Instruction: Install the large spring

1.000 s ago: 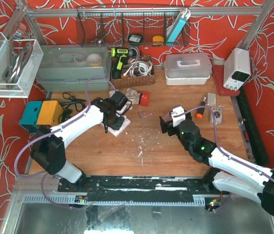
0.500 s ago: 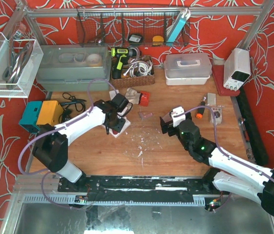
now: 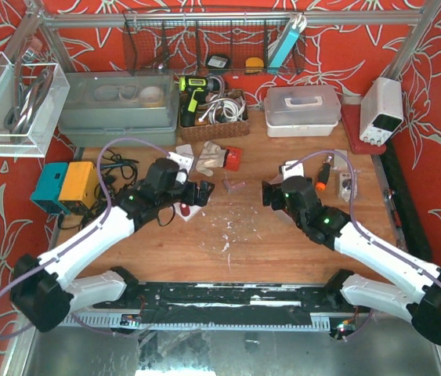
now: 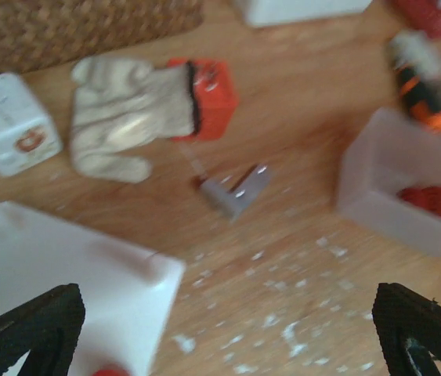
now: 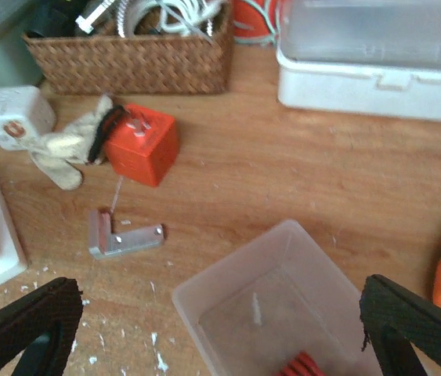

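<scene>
Left pincer (image 4: pixel 224 329): released, its fingers (image 4: pixel 28 329) spread wide with nothing between them, hovering over the counter (image 4: pixel 298 258) with the white block (image 4: pixel 63 274) under its left side.
Right pincer (image 5: pixel 220 325): also released and empty, poised well above the clear tub (image 5: pixel 232 262).
Large spring (image 5: pixel 298 366): most likely the red ribbed piece lying in the tub (only its end shows, so this is a judgement).
Between block and tub: a metal L-bracket (image 5: pixel 122 235) flat on the counter, with white shavings scattered around it.
Further out: a red cube (image 5: pixel 142 143) touching a pale glove (image 4: pixel 126 117).
Risk, tub: it looks light and loose, so a finger catching its wall on the way down could shove or tip it.
Risk, spring: pinched off-centre, a round coil may squirm free or flick away.
Risk, arms: both wrists work near the middle, so a careless reach could bring them together.
</scene>
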